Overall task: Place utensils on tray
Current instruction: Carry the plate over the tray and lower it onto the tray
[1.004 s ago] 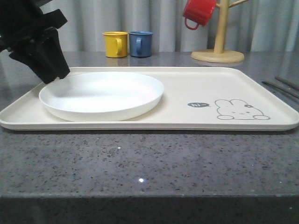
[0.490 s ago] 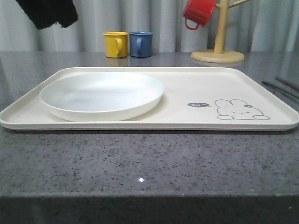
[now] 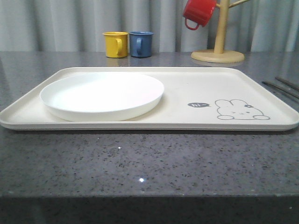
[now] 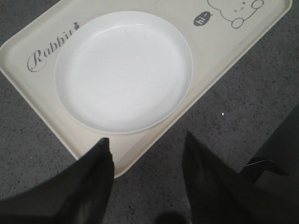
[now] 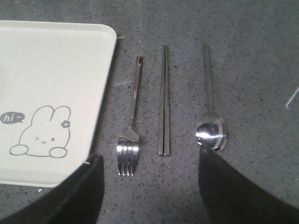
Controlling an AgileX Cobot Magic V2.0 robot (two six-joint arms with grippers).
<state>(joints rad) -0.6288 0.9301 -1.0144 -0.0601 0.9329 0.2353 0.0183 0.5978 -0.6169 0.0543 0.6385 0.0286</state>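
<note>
A: On the left half of the tray (image 3: pixel 187 88), what lies there?
B: The plate (image 3: pixel 102 94), flat on the tray floor, near the tray's left rim; the rabbit drawing (image 3: pixel 240 110) occupies the right half.

A: Beside the tray, which utensils appear?
B: In the right wrist view, the fork (image 5: pixel 131 130), chopsticks (image 5: pixel 164 100) and spoon (image 5: pixel 211 116) lie parallel on the grey table (image 5: pixel 252 56), off the tray. The fork is nearest the tray's rim, the chopsticks between fork and spoon, none touching.

A: State of each pincer?
B: The left gripper (image 4: pixel 147 151) hangs spread above the tray's edge near the plate, holding nothing. The right gripper (image 5: pixel 149 172) is likewise spread, above the fork's tines.

A: Background items?
B: A yellow cup (image 3: pixel 115 44) and blue cup (image 3: pixel 140 44) stand together; a red cup (image 3: pixel 198 12) hangs on a wooden stand (image 3: pixel 218 42).
</note>
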